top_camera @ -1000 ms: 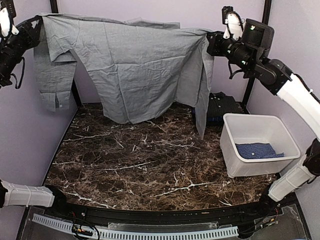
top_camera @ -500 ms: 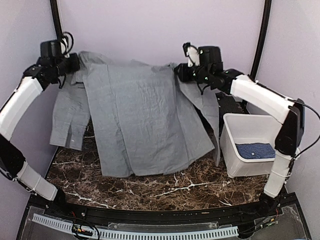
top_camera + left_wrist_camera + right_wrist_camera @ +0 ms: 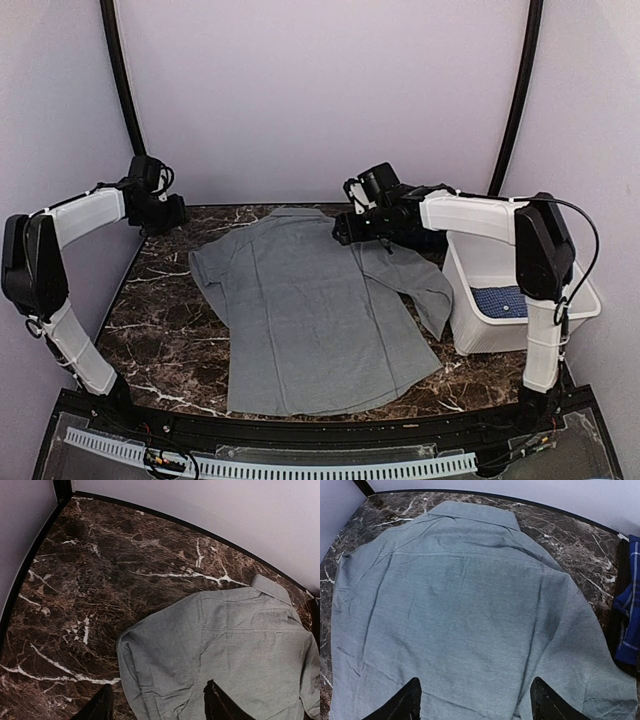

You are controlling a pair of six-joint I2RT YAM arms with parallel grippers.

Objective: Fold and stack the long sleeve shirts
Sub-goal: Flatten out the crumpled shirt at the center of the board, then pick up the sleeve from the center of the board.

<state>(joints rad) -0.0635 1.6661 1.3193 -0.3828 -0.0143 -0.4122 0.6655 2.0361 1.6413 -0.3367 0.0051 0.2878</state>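
Hovering with fingers apart and empty, the left gripper [image 3: 159,707] hangs by the shoulder edge of the grey shirt [image 3: 310,320]. The right gripper [image 3: 476,702], also spread and holding nothing, hangs over its back. The shirt lies flat, back up, on the marble surface [image 3: 160,320]. A blue dotted shirt [image 3: 498,298] sits inside the white tub [image 3: 490,338], right.

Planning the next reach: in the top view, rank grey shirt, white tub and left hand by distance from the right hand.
1. grey shirt, directly under the right hand.
2. white tub, to its right.
3. left hand, far off to the left.
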